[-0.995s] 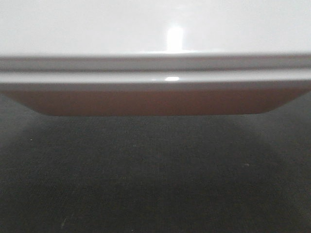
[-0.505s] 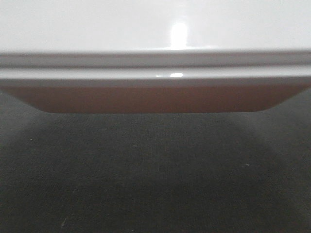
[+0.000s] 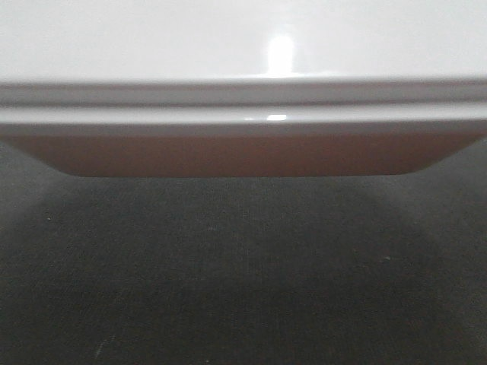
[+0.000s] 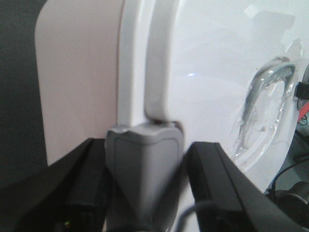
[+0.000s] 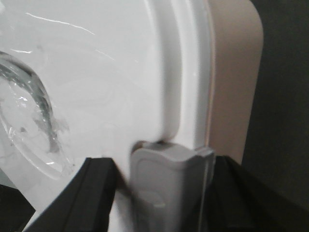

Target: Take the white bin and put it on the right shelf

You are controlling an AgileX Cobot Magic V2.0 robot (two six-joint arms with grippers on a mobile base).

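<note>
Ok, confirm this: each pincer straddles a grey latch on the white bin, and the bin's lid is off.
Wrong on the lid: it is on. The left wrist view shows the white lid seated on the white bin, down to the grey latch. The left pincer and right pincer do each straddle a latch.

Dark grey carpet-like floor, blk cables, red bit at rt edge

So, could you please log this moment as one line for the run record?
object: white bin | left pincer: astride grey latch, appears closed | right pincer: astride second grey latch, closure unclear | right shelf: not in view
</note>
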